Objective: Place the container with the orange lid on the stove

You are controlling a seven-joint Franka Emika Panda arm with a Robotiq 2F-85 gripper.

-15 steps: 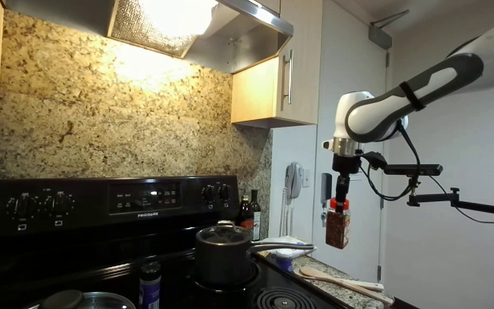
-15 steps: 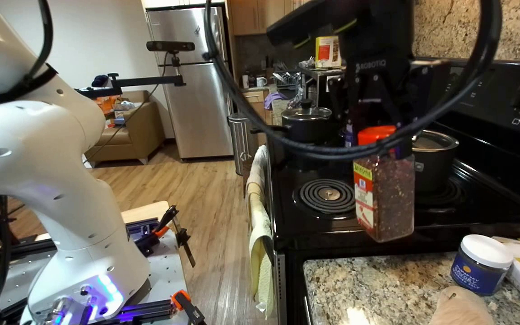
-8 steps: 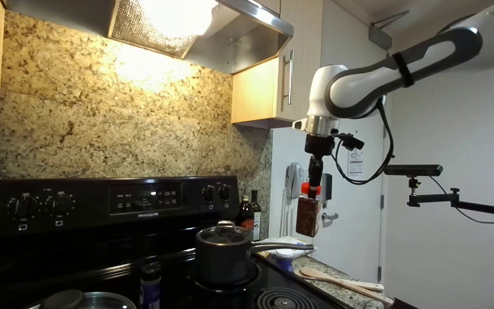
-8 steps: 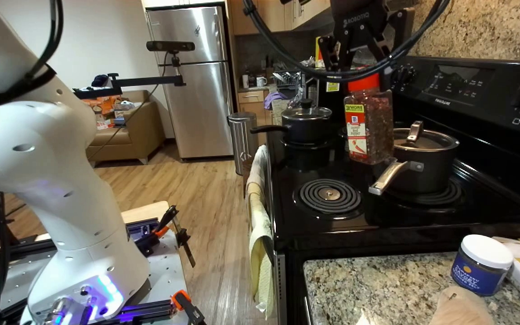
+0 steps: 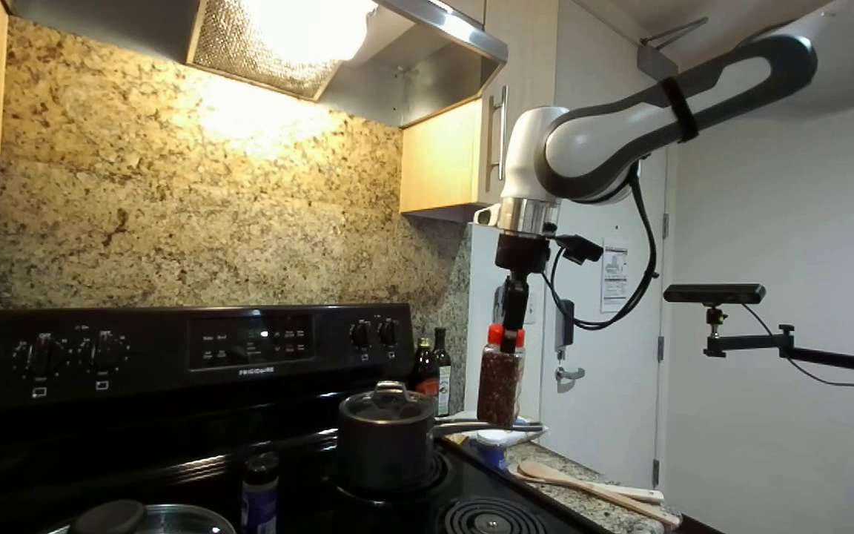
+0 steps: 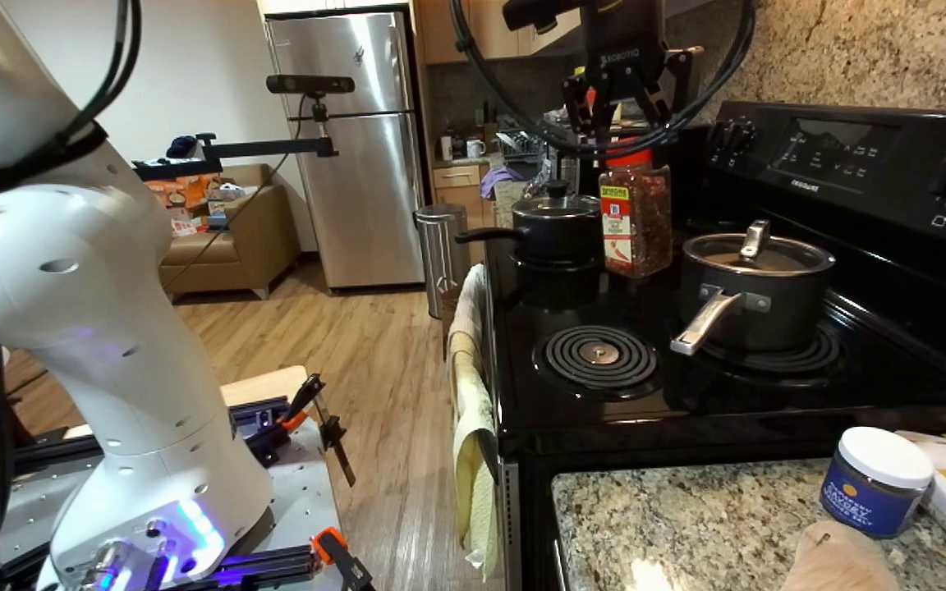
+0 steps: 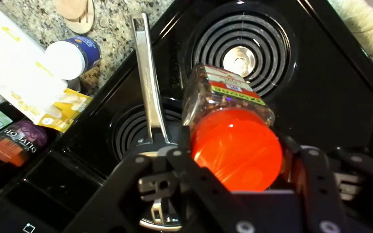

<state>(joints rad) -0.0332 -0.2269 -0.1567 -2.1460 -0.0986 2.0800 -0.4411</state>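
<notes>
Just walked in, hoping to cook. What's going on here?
A robot arm has the jar in its end effector, gripped at the orange lid. The jar hangs roughly upright over the stove, not yet set down. A pot stands on the stove.

Mo: In an exterior view the arm (image 5: pixel 608 144) reaches in from two o'clock, sloping down toward eight!
Jo: And the wrist (image 5: pixel 531 157) bends there, aiming the gripper (image 7: pixel 236 139) nearly dead at six!
Mo: What's the grip doing?
Jo: Clamped! The fingers (image 5: pixel 510 343) press inward from nine and three in the wrist view.
Mo: And the base (image 6: pixel 157 484)?
Jo: At eight in an exterior view, standing upright, lights (image 6: pixel 202 524) glowing!
</notes>
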